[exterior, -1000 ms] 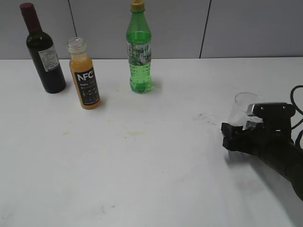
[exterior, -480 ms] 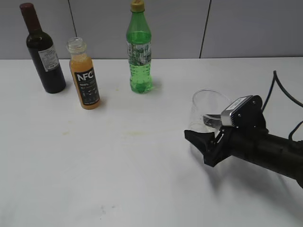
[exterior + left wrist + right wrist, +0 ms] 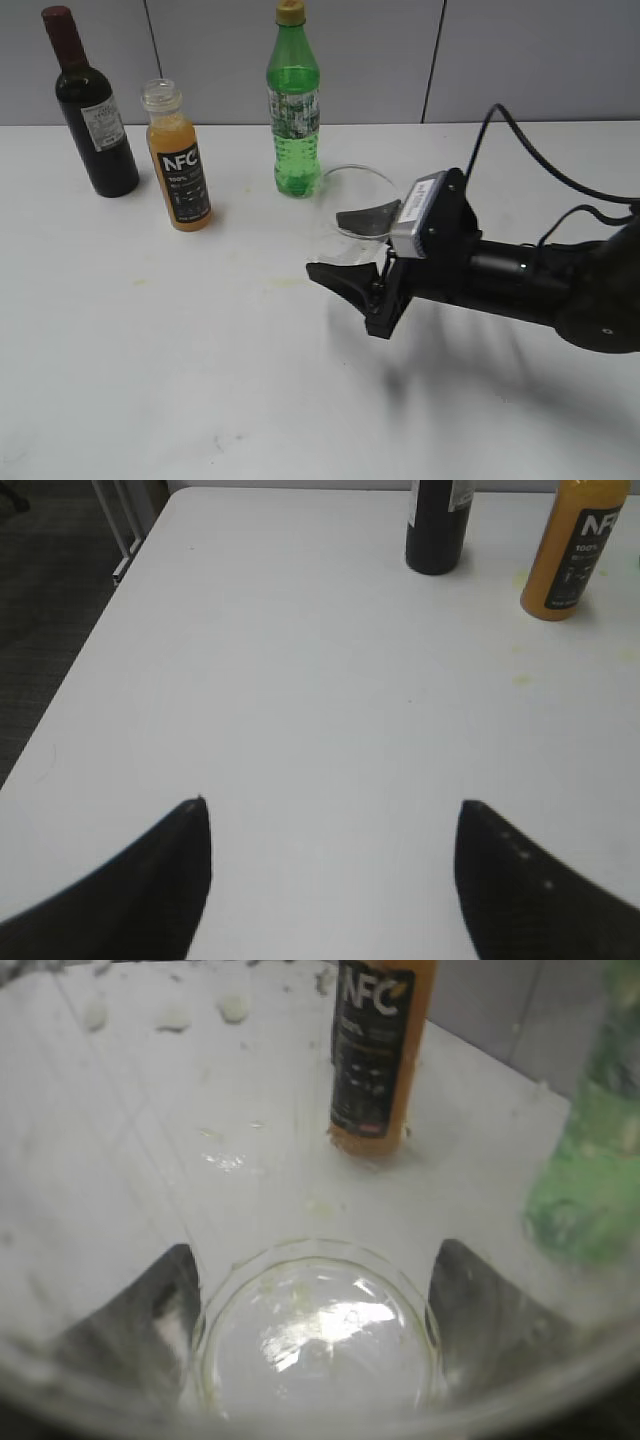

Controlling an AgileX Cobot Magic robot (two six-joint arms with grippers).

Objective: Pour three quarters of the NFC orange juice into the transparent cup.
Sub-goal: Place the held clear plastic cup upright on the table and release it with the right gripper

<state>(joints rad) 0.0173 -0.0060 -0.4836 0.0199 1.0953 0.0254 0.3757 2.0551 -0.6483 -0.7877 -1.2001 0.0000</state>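
Observation:
The NFC orange juice [image 3: 178,160] stands capless at the back left of the white table, between two other bottles. It also shows in the left wrist view [image 3: 577,548] and in the right wrist view [image 3: 380,1050]. My right gripper [image 3: 358,255] is shut on the transparent cup [image 3: 352,215] and holds it upright near the table's middle, right of the juice. In the right wrist view I look down into the cup [image 3: 315,1345], with a finger on each side. My left gripper [image 3: 332,825] is open and empty over bare table.
A dark wine bottle [image 3: 92,110] stands at the back left, also in the left wrist view [image 3: 438,525]. A green bottle [image 3: 294,105] stands behind the cup, also in the right wrist view [image 3: 590,1170]. The table's left edge [image 3: 95,660] shows in the left wrist view.
My right gripper has carried the cup from the table's right side leftward to near the middle, closer to the green bottle. The bottles have not moved.

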